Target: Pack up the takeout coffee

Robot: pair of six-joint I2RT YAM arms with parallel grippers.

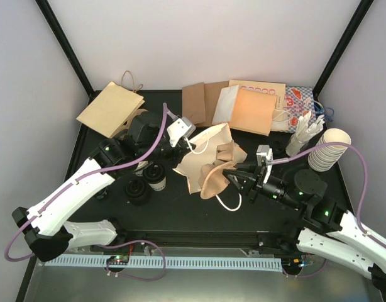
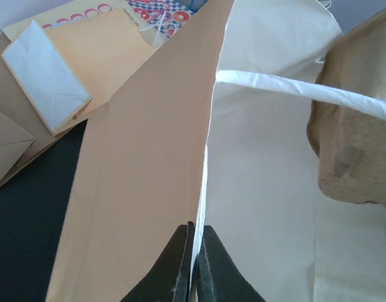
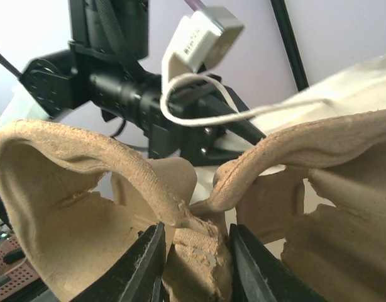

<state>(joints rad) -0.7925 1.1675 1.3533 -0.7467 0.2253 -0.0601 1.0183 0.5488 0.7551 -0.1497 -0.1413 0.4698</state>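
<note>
Left gripper (image 2: 196, 228) pinches the cream paper bag (image 2: 262, 189); right gripper (image 3: 194, 233) clamps the brown pulp carrier tray (image 3: 73, 207) lying over it. Only the top view shows several black-lidded cream cups (image 1: 156, 178), lower left.

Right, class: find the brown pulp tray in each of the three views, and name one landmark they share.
Top external: tray at centre, at the bag's mouth.
Left wrist: tray at the right edge.
Right wrist: tray fills the lower frame, pinched by the right claw.
Shared landmark: the cream bag.
</note>
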